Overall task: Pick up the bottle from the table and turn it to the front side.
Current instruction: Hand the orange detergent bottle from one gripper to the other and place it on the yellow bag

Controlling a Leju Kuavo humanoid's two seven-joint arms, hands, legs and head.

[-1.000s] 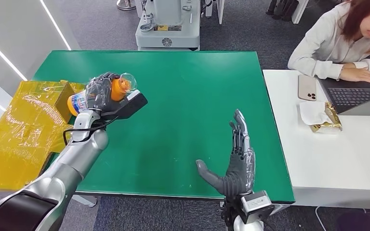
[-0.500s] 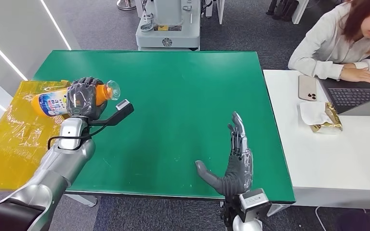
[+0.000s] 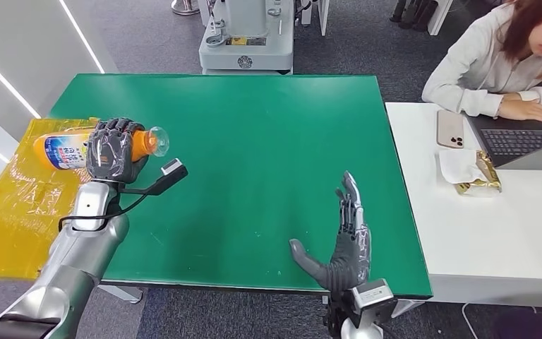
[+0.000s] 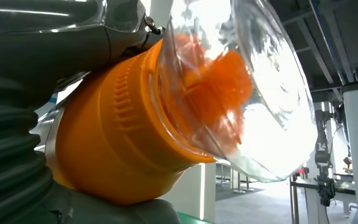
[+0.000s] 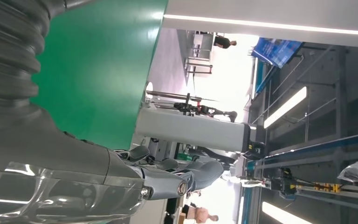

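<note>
The left hand (image 3: 113,150) is gripping the bottle (image 3: 63,150) around its upper half and holding it on its side above the left edge of the green table (image 3: 254,141), with the clear cap (image 3: 157,138) pointing toward the table's middle and the labelled body reaching out over the yellow bag (image 3: 21,205). The right hand (image 3: 342,244) is hovering tilted upward over the near edge, fingers stretched and holding nothing, while a person (image 3: 501,56) is sitting at the white desk (image 3: 487,233).
</note>
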